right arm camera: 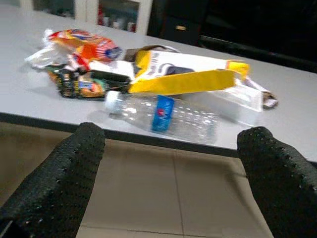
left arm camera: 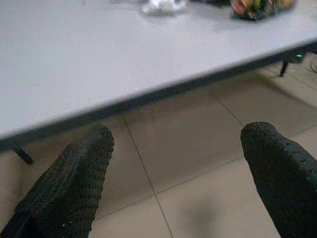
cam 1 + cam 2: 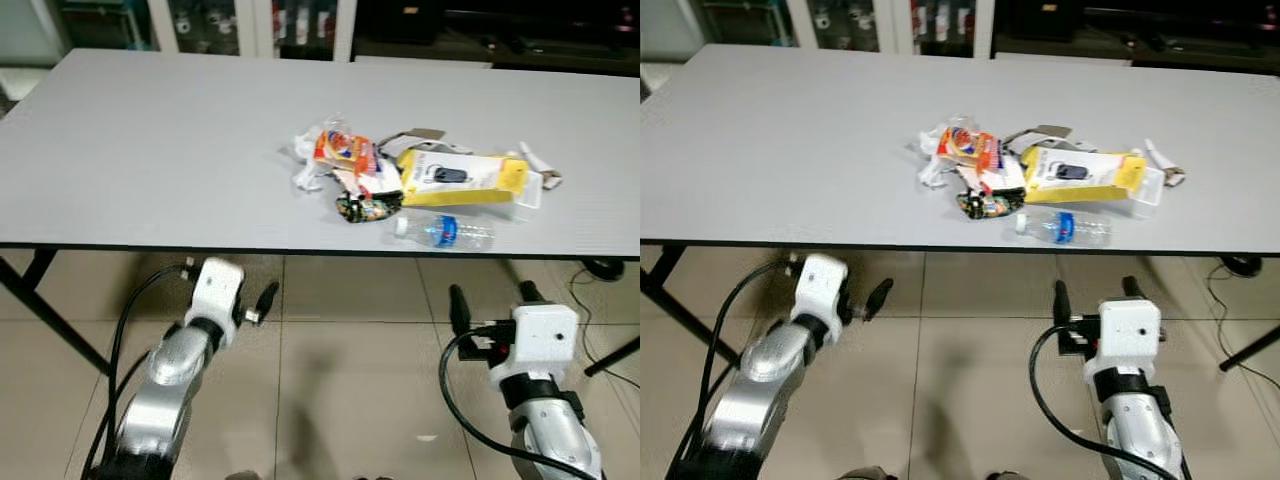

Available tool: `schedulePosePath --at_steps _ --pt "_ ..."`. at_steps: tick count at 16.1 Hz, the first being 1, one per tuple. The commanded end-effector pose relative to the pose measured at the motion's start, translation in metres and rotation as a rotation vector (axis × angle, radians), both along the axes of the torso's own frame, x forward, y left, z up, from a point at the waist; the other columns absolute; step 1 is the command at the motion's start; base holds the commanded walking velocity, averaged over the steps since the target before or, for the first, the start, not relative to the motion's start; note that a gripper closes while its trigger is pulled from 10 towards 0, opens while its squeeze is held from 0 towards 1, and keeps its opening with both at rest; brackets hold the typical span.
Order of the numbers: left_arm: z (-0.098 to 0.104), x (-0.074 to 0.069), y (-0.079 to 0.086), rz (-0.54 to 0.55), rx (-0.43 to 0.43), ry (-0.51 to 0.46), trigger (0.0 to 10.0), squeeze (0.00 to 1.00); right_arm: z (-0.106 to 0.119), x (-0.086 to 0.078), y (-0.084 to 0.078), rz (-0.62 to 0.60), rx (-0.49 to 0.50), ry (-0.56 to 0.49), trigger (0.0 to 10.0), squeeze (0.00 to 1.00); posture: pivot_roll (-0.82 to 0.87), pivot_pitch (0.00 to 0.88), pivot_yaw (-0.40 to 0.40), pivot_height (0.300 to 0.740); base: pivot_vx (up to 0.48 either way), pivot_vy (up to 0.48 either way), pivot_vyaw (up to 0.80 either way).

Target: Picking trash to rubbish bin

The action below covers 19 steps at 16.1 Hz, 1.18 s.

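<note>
1. The trash is gathered in one heap right of centre on the grey table (image 3: pixel 150 140), near its front edge: an orange snack wrapper (image 3: pixel 345 150), a dark patterned wrapper (image 3: pixel 366 208), a yellow carton (image 3: pixel 462 178) and, nearest the edge, a clear plastic bottle (image 3: pixel 442 231).
2. The bottle lies on its side, its long axis roughly parallel to the table's front edge, with the white cap towards the robot's left and a blue label around its middle.
3. The right gripper (image 3: pixel 492 298) is held a little above the tabletop's height, short of the bottle and just in front of the edge. Its fingers (image 1: pixel 59 183) are spread wide and nothing is held; in the right wrist view the bottle sits between them, higher up and beyond.
4. The left gripper (image 2: pixel 173 178) is held low and out to the left, well apart from the heap; its fingers (image 2: pixel 74 178) are parted wide and empty.
5. The right arm is judged the nearer one; a short reach forward seems called for.
6. The table is smooth and otherwise bare. Beige floor tiles lie beneath, and cabinets stand behind. No rubbish bin can be made out.
</note>
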<state>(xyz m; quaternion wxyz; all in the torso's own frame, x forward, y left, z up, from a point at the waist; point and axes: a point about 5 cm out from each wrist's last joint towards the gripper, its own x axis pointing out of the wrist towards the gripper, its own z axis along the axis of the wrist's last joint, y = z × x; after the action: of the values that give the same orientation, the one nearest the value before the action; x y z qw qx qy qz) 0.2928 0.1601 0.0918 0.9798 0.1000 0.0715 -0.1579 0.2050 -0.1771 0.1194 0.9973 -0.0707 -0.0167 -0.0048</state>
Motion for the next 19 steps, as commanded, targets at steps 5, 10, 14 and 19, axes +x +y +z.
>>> schedulePosePath --at_steps 5,10,14,19 --pt "0.017 0.015 -0.004 0.000 -0.007 -0.044 10.0 0.00 0.001 0.005 -0.001 -0.002 0.004 -0.009 10.0 0.00 0.17 0.109 -0.038 0.740 0.000 0.000 0.00" --pt "0.017 0.024 -0.019 -0.032 -0.016 -0.039 10.0 0.00 0.006 0.030 -0.005 -0.043 -0.013 -0.082 10.0 0.00 0.17 0.121 -0.015 0.740 0.000 0.000 0.00" --pt "0.033 0.052 -0.034 -0.010 -0.039 -0.103 10.0 0.00 0.024 0.053 -0.009 -0.040 -0.038 -0.154 10.0 0.00 0.16 0.116 -0.019 0.740 0.000 0.000 0.00" --pt "0.030 0.060 -0.050 -0.014 -0.066 -0.101 10.0 0.00 0.028 0.065 -0.016 -0.045 -0.061 -0.183 10.0 0.00 0.13 0.104 -0.019 0.740 0.000 0.000 0.00"
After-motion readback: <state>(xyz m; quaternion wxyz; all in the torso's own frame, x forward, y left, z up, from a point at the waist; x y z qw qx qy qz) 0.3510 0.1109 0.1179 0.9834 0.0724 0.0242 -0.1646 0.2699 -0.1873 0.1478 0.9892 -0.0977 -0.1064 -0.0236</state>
